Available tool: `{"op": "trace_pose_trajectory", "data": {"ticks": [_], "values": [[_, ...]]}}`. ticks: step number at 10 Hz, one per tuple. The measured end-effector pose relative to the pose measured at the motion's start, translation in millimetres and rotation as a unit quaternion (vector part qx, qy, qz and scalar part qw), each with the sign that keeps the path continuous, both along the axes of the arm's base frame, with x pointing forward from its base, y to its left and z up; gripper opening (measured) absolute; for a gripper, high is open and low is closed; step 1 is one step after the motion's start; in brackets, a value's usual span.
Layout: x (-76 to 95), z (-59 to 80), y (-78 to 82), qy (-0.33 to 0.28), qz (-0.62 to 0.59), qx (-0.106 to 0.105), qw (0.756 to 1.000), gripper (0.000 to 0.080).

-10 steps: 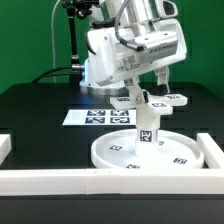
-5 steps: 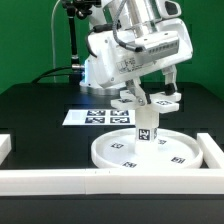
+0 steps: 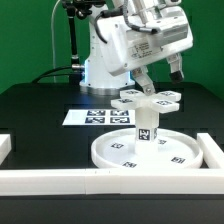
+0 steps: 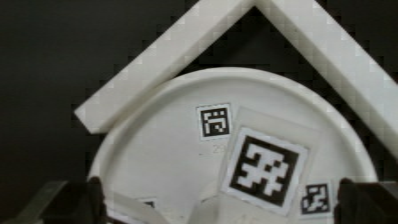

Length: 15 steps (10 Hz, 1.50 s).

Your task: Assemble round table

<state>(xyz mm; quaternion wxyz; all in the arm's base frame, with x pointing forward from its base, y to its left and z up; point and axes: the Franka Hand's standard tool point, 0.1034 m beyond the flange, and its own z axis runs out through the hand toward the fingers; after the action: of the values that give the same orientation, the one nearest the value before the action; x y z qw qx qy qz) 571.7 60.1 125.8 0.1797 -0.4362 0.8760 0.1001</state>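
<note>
The large rimmed disc (image 3: 120, 155) lies on the black table. The short post (image 3: 146, 130) stands upright on its hub. The flat cross-shaped piece (image 3: 150, 98) sits on top of the post. My gripper (image 3: 160, 77) hangs open and empty just above the cross piece, toward the exterior view's right. In the wrist view the disc (image 4: 169, 140) fills the lower middle. The tagged cross piece (image 4: 267, 168) lies between my two dark fingertips (image 4: 80, 198), with a gap on each side. My gripper (image 4: 231, 205) touches nothing there.
White border rails run along the front (image 3: 60, 180) and the exterior view's right (image 3: 212, 150) and meet in a corner in the wrist view (image 4: 249, 15). The marker board (image 3: 95, 117) lies behind the disc. The robot base (image 3: 100, 60) stands at the back.
My gripper has let go of the cross-shaped piece and risen up and toward the exterior view's right. The cross piece stays on the post.
</note>
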Motion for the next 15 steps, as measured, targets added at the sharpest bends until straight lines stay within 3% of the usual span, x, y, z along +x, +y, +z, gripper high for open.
{"op": "trace_pose_trajectory", "data": {"ticks": [3,5,7,12,13,15], "values": [[-0.2,-0.4,0.2,-0.031,0.086,-0.021,0.996,0.0648],[-2.8,0.9,3.2,-0.068,0.281,-0.057,0.955,0.0648],[-4.1,5.5,9.7,-0.093,0.414,-0.074,0.903,0.0648],[-3.8,5.1,9.1,-0.140,0.546,-0.103,0.820,0.0648],[-4.3,5.0,8.5,-0.156,0.598,-0.114,0.778,0.0648],[-6.8,5.3,8.5,-0.169,0.723,-0.136,0.656,0.0648]]}}
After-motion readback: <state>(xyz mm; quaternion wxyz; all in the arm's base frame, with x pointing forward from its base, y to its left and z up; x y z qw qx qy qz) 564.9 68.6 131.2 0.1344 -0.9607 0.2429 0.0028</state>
